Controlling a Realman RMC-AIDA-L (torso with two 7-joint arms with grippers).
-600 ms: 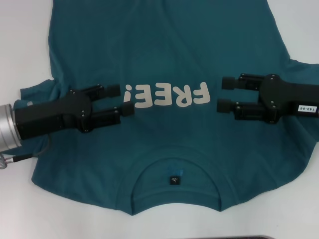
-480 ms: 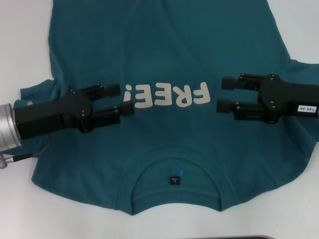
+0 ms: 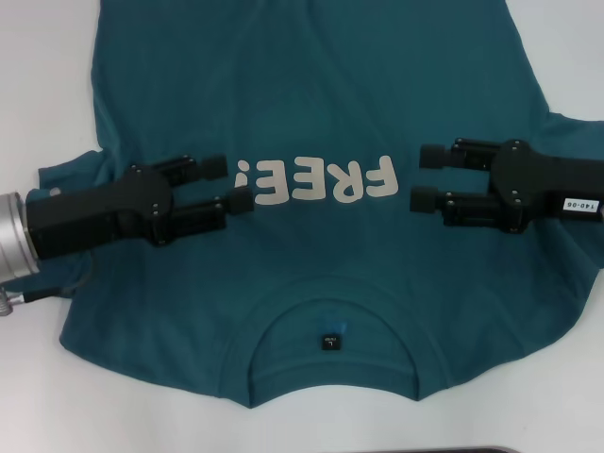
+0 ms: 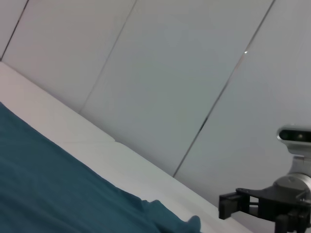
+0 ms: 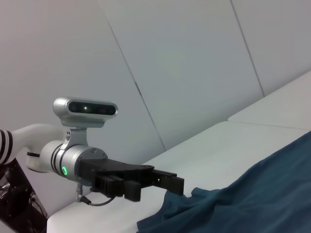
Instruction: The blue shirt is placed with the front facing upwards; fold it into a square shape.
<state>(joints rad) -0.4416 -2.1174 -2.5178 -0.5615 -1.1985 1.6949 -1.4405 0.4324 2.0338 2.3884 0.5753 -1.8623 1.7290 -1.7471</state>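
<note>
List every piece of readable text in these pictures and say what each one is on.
"FREE!" in off-white letters across the chest of the blue shirt, upside down in the head view.
"140-06" on a small white sticker on the right end effector.
Small black neck label inside the collar: a pale mark, too small to read.

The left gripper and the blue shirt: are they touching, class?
Apart. The right wrist view shows the left gripper hovering open above the blue shirt, with pale table visible beneath its fingers.

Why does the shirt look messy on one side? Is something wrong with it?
The blue shirt lies mostly flat, but its sleeve under the left gripper is bunched and wrinkled. Otherwise nothing looks torn or odd. The right gripper hovers open too.
</note>
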